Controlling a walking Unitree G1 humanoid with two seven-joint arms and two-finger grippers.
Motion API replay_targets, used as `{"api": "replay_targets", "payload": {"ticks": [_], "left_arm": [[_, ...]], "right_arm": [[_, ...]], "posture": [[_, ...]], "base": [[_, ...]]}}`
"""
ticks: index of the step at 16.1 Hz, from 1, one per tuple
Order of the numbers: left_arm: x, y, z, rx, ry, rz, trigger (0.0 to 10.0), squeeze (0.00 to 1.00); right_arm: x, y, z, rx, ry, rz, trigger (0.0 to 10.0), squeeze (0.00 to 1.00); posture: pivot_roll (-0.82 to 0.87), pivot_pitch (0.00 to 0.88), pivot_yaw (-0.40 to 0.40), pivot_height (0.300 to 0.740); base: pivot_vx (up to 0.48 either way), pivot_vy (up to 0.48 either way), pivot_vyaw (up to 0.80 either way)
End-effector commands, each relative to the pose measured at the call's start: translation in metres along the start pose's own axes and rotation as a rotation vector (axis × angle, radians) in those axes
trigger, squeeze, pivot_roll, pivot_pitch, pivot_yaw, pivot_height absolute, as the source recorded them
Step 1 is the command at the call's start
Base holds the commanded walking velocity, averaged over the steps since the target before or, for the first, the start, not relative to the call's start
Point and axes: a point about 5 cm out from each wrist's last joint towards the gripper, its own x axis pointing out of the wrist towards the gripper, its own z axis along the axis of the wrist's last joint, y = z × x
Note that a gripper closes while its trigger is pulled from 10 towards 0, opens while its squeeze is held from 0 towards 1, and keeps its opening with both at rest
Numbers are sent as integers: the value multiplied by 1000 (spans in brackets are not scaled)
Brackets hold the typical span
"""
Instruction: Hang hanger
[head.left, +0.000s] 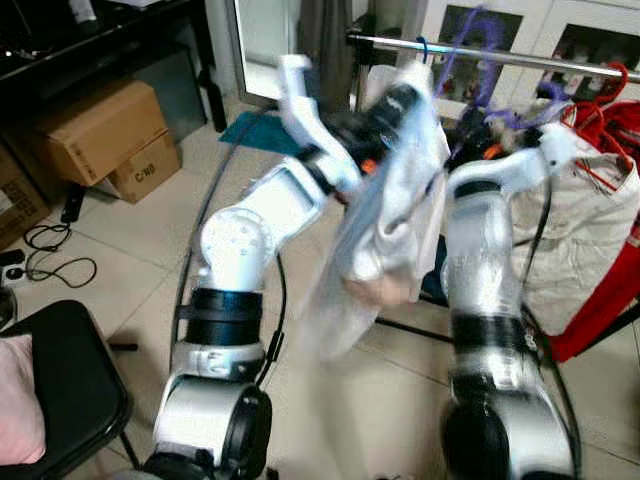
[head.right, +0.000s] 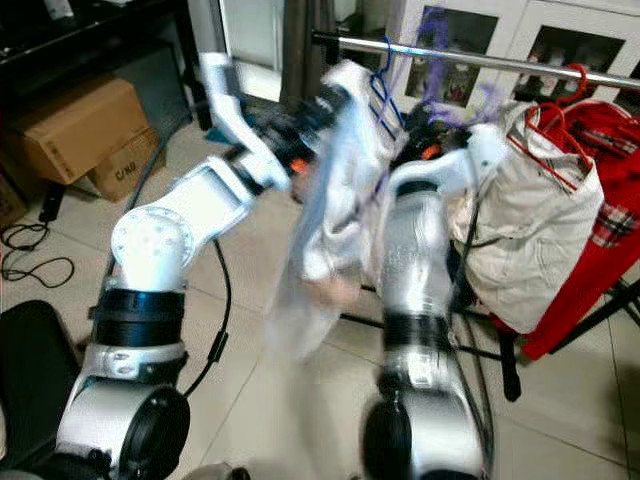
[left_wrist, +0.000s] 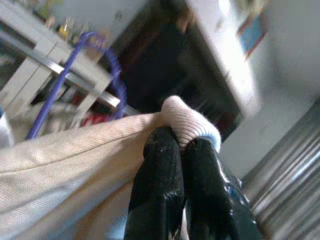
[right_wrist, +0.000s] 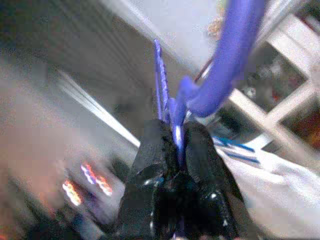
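Observation:
A white garment (head.left: 390, 220) hangs blurred from my left gripper near a purple hanger (right_wrist: 230, 60), whose hook (left_wrist: 100, 55) is up near the metal rail (head.left: 480, 52). My left gripper (left_wrist: 182, 142) is raised to the garment's top and shut on its ribbed fabric edge. My right gripper (right_wrist: 177, 132) is lifted beside it and shut on the hanger's neck just below the hook. In the head views the cloth drapes between the two silver arms, and whether the hook is over the rail cannot be told.
A cream garment on red hangers (head.left: 590, 230) hangs at the rail's right end, in front of a white glass-door cabinet (head.left: 520, 40). Cardboard boxes (head.left: 100, 130) and floor cables (head.left: 50, 265) lie to the left. A black chair (head.left: 60, 380) stands near left.

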Motion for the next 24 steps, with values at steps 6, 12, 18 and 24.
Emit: {"api": "replay_targets", "payload": {"ticks": [6, 12, 18, 24], "left_arm": [[-21, 25, 1, 53, -7, 146, 0, 0], [-76, 91, -9, 114, 17, 539, 0, 0], [-70, 94, -40, 264, 234, 488, 0, 0], [-30, 56, -46, 282, 219, 210, 0, 0]], "right_arm": [[18, 12, 51, 712, -168, 153, 0, 0], [3, 20, 119, 825, -239, 455, 0, 0], [-7, 42, 80, -225, -125, 417, 0, 0], [-26, 35, 24, -491, -29, 339, 0, 0]], "posture": [[-51, 0, 32, 740], [-65, 0, 38, 740], [-64, 0, 33, 740], [-63, 0, 35, 740]], "base": [[0, 0, 0], [0, 0, 0], [0, 0, 0], [0, 0, 0]]}}
